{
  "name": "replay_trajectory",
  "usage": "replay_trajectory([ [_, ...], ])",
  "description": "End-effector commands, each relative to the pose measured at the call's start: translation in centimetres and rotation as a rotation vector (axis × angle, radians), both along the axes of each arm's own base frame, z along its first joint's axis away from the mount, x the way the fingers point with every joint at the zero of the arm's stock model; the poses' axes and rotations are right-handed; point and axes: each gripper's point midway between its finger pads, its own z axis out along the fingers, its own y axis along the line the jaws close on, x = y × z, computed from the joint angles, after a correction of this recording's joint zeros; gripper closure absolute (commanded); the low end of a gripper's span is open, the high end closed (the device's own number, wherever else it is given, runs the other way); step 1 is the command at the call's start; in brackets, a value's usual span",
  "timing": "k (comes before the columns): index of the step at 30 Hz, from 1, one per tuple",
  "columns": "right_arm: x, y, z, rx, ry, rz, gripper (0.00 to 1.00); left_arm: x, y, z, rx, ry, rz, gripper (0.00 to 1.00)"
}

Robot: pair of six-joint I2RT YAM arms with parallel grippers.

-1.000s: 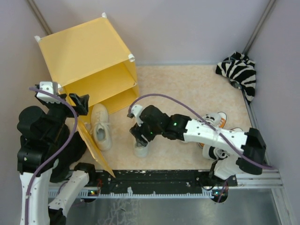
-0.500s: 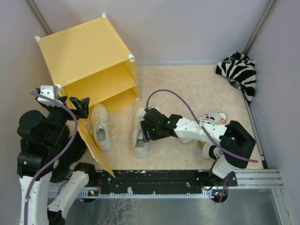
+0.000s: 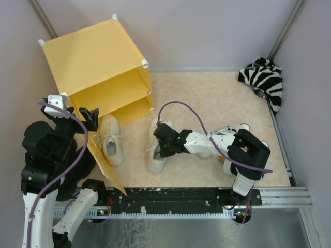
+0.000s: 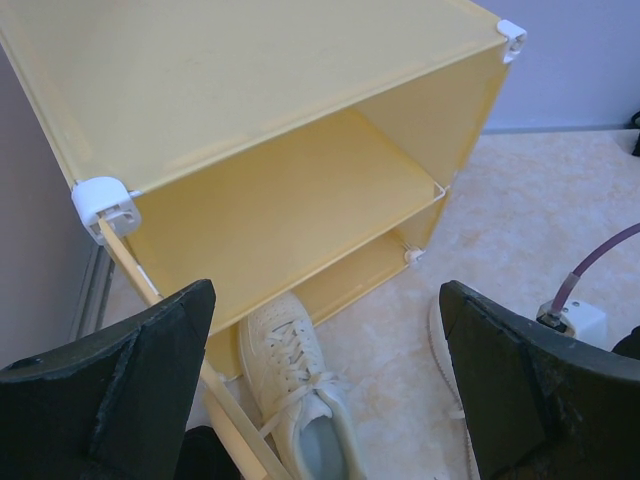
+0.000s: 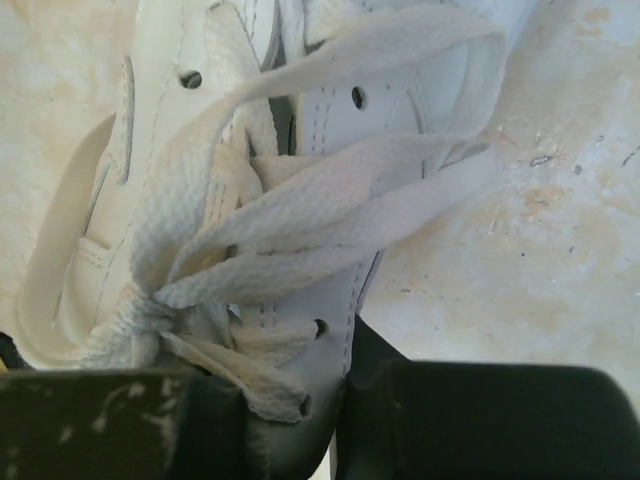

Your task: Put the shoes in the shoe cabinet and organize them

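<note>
The yellow shoe cabinet [image 3: 98, 67] stands at the far left, with its inner shelf [image 4: 300, 190] bare and its door [image 3: 103, 165] hanging open toward me. One white shoe [image 3: 111, 139] lies in front of the opening and also shows in the left wrist view [image 4: 300, 400]. My right gripper [image 3: 161, 146] is shut on the upper of a second white shoe [image 3: 154, 160], which rests on the floor. The wrist view shows its laces [image 5: 300, 180] between my fingers [image 5: 480, 420]. My left gripper [image 3: 72, 116] is open and empty, held above the first shoe [image 4: 325, 290].
An orange shoe [image 3: 238, 129] shows by the right arm, mostly hidden behind it. A zebra-striped cloth bundle [image 3: 264, 80] lies in the far right corner. Grey walls close in the beige floor [image 3: 207, 98] on three sides.
My right arm has folded in and dropped low over the second white shoe, whose toe now shows beyond the gripper. My left arm has barely shifted.
</note>
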Motion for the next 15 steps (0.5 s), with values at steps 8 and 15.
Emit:
replay_trajectory([
  [8, 3.8, 3.7, 6.2, 0.022, -0.287, 0.182, 1.00, 0.4, 0.3, 0.0, 0.030, -0.007, 0.019, 0.01],
  [15, 9.4, 7.7, 8.8, 0.035, -0.370, 0.180, 1.00, 0.4, 0.6, -0.3, 0.043, -0.002, 0.030, 0.01],
])
